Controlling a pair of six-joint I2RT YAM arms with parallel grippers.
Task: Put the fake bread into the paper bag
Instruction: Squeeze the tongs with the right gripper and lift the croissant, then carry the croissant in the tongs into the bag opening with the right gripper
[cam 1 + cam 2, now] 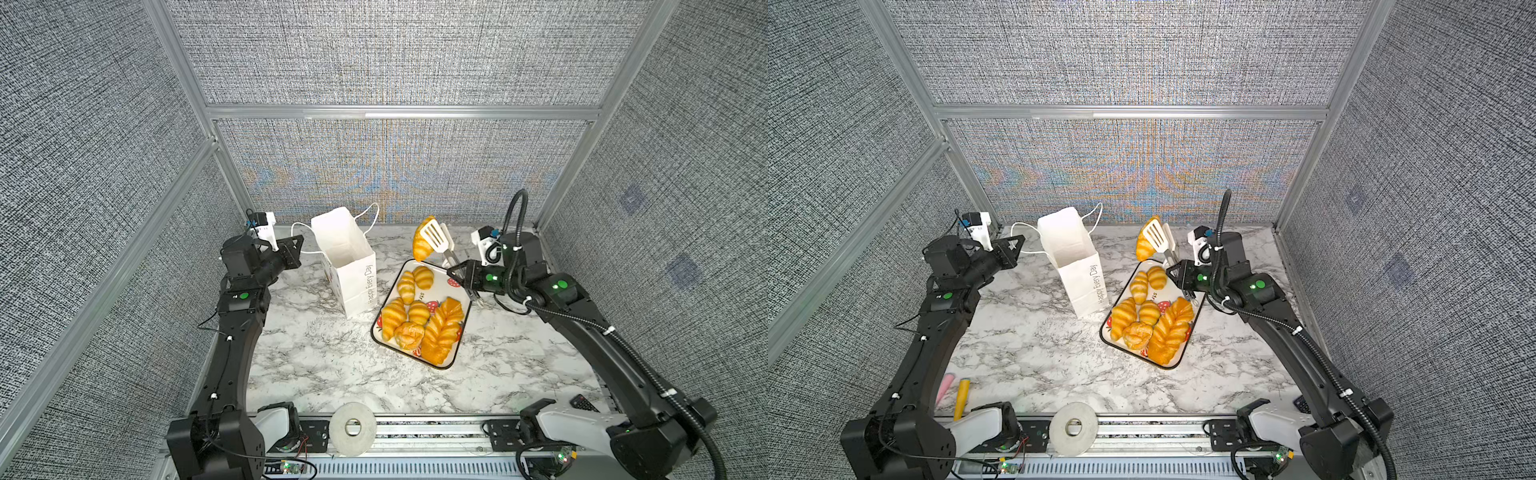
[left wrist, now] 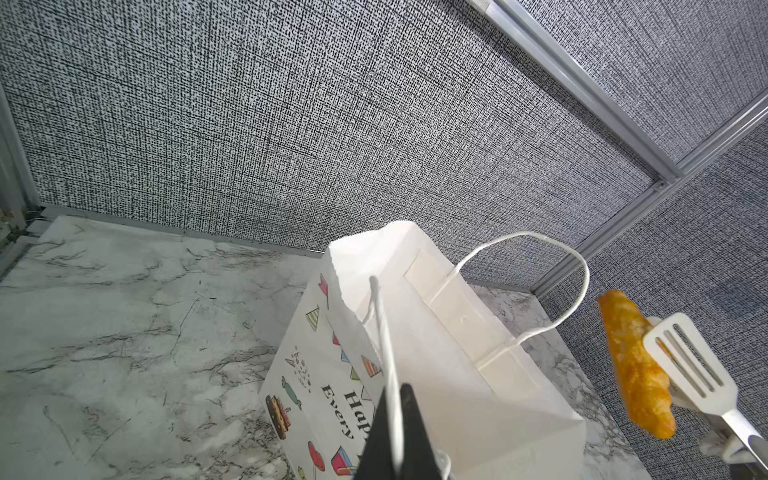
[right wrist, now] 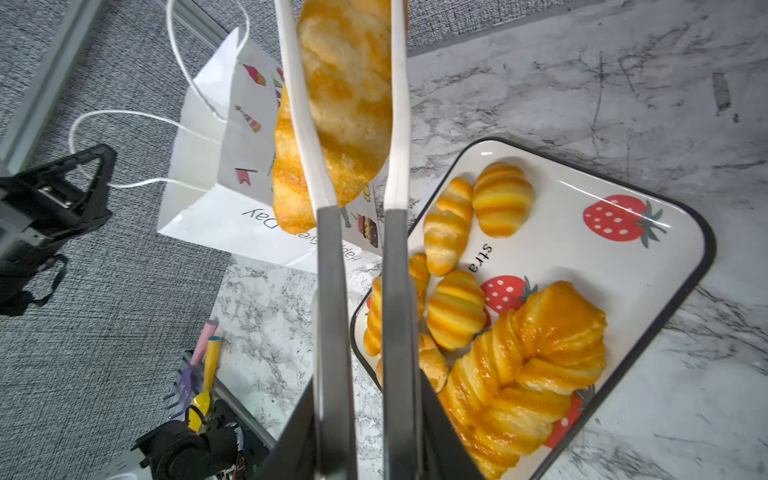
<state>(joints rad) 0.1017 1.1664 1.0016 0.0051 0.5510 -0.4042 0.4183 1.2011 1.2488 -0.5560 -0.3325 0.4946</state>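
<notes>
The white paper bag (image 1: 353,270) (image 1: 1079,270) (image 3: 208,195) stands open on the marble table, left of the tray. My left gripper (image 1: 300,246) (image 1: 1019,245) (image 2: 395,401) is shut on one of its cord handles (image 2: 384,332), stretched out to the bag's left. My right gripper (image 1: 455,270) (image 1: 1174,268) (image 3: 368,399) is shut on the handles of white-tipped tongs (image 1: 434,235) (image 3: 328,291). Those tongs pinch one fake bread croissant (image 1: 420,247) (image 1: 1144,247) (image 2: 631,374) (image 3: 345,104) in the air, right of the bag's mouth. Several more breads (image 1: 415,316) (image 3: 457,307) lie on the tray.
The strawberry-print tray (image 1: 440,286) (image 3: 561,232) with a black rim lies right of centre. A tape roll (image 1: 353,428) sits at the front edge, a remote (image 1: 584,403) at front right. Plastic cutlery (image 1: 961,392) lies at front left. Padded walls enclose the table.
</notes>
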